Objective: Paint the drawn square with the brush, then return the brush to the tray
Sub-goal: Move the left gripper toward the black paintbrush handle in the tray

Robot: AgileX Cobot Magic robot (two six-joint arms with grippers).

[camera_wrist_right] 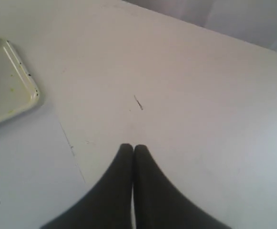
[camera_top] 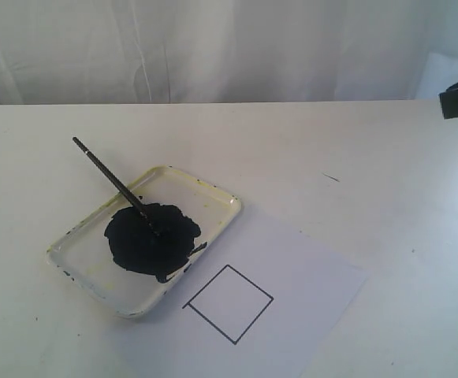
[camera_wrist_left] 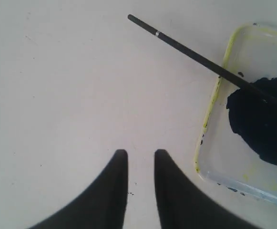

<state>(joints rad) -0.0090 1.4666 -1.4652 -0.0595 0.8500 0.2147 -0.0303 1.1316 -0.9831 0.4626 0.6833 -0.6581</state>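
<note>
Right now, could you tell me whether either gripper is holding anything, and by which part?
Nothing is held. The left gripper is open and empty, the right gripper shut on nothing; the brush rests in the tray.

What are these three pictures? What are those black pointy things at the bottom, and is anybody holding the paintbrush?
These come from a robot with two arms. One picture is taken by a camera that looks at the whole table. The other two are taken by cameras fixed on the robot's wrists, so the black pointy things are its own fingers. The left gripper has a small gap between its fingers and holds nothing. The right gripper is pressed shut, also with nothing in it.

Nobody holds the brush. Its tip sits in the dark paint in the tray, and its handle sticks out over the rim. Next to the tray lies a sheet of paper with a drawn square, blank inside.
</note>
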